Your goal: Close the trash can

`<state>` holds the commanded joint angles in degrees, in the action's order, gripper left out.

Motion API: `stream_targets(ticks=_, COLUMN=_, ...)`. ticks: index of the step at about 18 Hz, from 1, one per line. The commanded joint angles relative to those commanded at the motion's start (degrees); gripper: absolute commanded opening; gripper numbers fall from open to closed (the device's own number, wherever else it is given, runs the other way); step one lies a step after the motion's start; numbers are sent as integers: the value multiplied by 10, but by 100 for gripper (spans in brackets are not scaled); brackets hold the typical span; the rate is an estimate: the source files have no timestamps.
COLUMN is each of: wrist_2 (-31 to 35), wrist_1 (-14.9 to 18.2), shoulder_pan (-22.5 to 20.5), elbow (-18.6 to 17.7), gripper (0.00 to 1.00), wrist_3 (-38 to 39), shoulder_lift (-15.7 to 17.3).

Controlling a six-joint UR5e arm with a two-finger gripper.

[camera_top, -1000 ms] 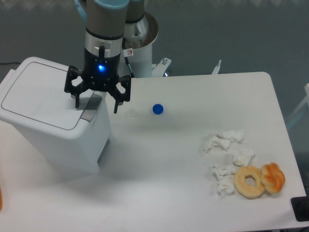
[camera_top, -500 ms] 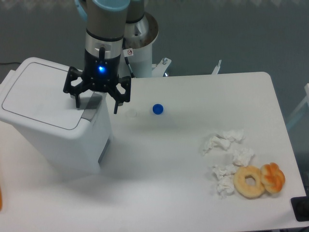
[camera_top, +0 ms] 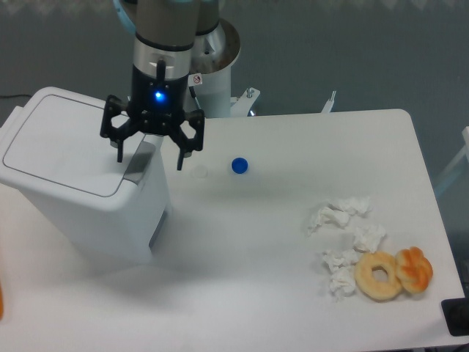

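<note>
The trash can (camera_top: 80, 205) is a large white bin at the left of the table. Its flat white lid (camera_top: 58, 143) lies down on the body. The grey push tab (camera_top: 139, 159) sits at the lid's right edge. My gripper (camera_top: 149, 158) hangs open just above the tab, its two black fingers spread to either side of it. It holds nothing, and a blue light glows on its body.
A small blue cap (camera_top: 239, 166) and a faint clear ring (camera_top: 198, 173) lie right of the bin. Crumpled white tissues (camera_top: 344, 235), a plain donut (camera_top: 379, 276) and an orange pastry (camera_top: 415, 268) lie at the front right. The arm's base (camera_top: 212, 66) stands behind the table.
My gripper has risen slightly and shifted a little to the right above the grey tab. The lid and the other objects have not moved.
</note>
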<state>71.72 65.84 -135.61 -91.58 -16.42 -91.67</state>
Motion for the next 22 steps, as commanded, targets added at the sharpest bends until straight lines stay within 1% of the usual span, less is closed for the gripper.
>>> stream_targets(ticks=1, wrist_2=2, wrist_1=-1, shoulder_pan=-9, elbow=0, gripper=100, wrist_3=-21, shoulder_lift=-1)
stream_targets(ticks=4, wrist_2=7, wrist_1=-9, shoulder_pan=-47, elbow=0, gripper=100, wrist_3=-107, shoulder_lift=-27)
stream_targets(ticks=7, wrist_2=44, wrist_1=-11, shoulder_pan=-90, elbow=4, gripper=100, wrist_3=-217, shoulder_lift=-58)
stream_targets(ticks=9, wrist_2=70, wrist_1=-12, shoulder_pan=-105, elbow=10, gripper=100, wrist_3=-296, shoulder_lift=-88)
stream_targets(ticks=11, wrist_2=97, wrist_1=-10, shoulder_pan=-123, elbow=25, gripper=100, wrist_3=-382, shoulder_lift=-120)
stream_targets(ticks=13, wrist_2=98, wrist_1=-11, shoulder_pan=-151, elbow=38, gripper=100, wrist_3=-449, shoulder_lift=-153)
stream_targets(ticks=15, wrist_2=105, wrist_1=-11, shoulder_pan=-160, elbow=61, gripper=100, wrist_3=-508, shoulder_lift=-190)
stream_targets(ticks=17, wrist_2=158, wrist_1=-11, shoulder_pan=-162, elbow=77, gripper=100, wrist_3=-562, shoulder_lift=-223)
stream_targets(ticks=18, wrist_2=185, wrist_1=-10, shoulder_pan=-162, elbow=86, gripper=100, wrist_3=-584, shoulder_lift=-235)
stream_targets(ticks=19, wrist_2=195, wrist_1=-14, shoulder_pan=-162, elbow=96, gripper=100, wrist_3=-598, shoulder_lift=-247)
stream_targets(ticks=21, wrist_2=201, wrist_1=-17, shoulder_pan=-163, elbow=138, gripper=100, wrist_3=-604, shoulder_lift=-281)
stream_targets(ticks=22, wrist_2=207, wrist_1=-18, shoulder_pan=-163, elbow=151, gripper=100, wrist_3=-604, shoulder_lift=-293)
